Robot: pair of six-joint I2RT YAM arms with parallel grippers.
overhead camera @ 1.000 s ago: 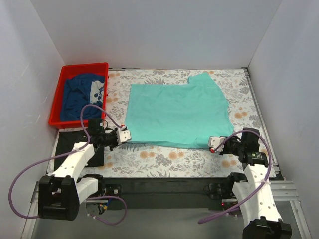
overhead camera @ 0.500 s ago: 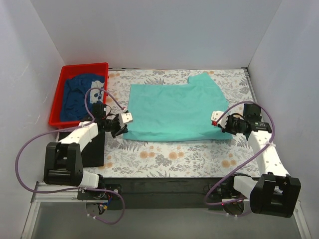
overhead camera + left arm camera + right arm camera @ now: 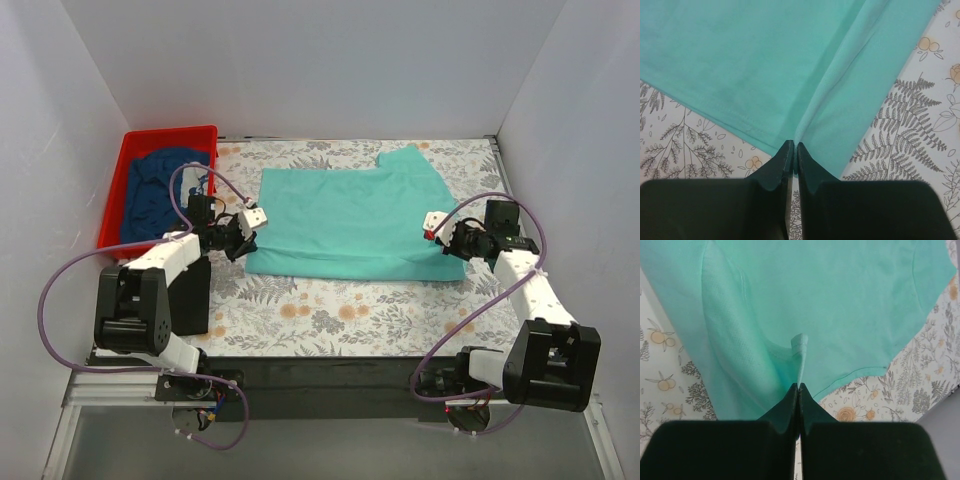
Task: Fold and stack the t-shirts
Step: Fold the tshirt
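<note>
The teal t-shirt point(image 3: 350, 215) lies spread on the floral table cover, its near edge lifted and carried back over itself. My left gripper point(image 3: 243, 235) is shut on the shirt's near left corner; in the left wrist view the cloth point(image 3: 805, 75) runs up from my closed tips point(image 3: 794, 146). My right gripper point(image 3: 437, 237) is shut on the near right corner; the right wrist view shows the cloth point(image 3: 805, 295) pinched between the tips point(image 3: 799, 386). The navy t-shirt point(image 3: 160, 190) with white print lies crumpled in the red bin. The black cloth point(image 3: 190, 290) lies flat at the front left.
The red plastic bin point(image 3: 118, 190) stands at the back left. The floral table cover point(image 3: 350, 305) shows in front of the shirt. White walls close in the back and both sides. Purple cables loop from both arms.
Both grippers have carried the teal shirt's near edge away from me toward the back, so the shirt's visible front edge has moved back and more floral cover shows in front.
</note>
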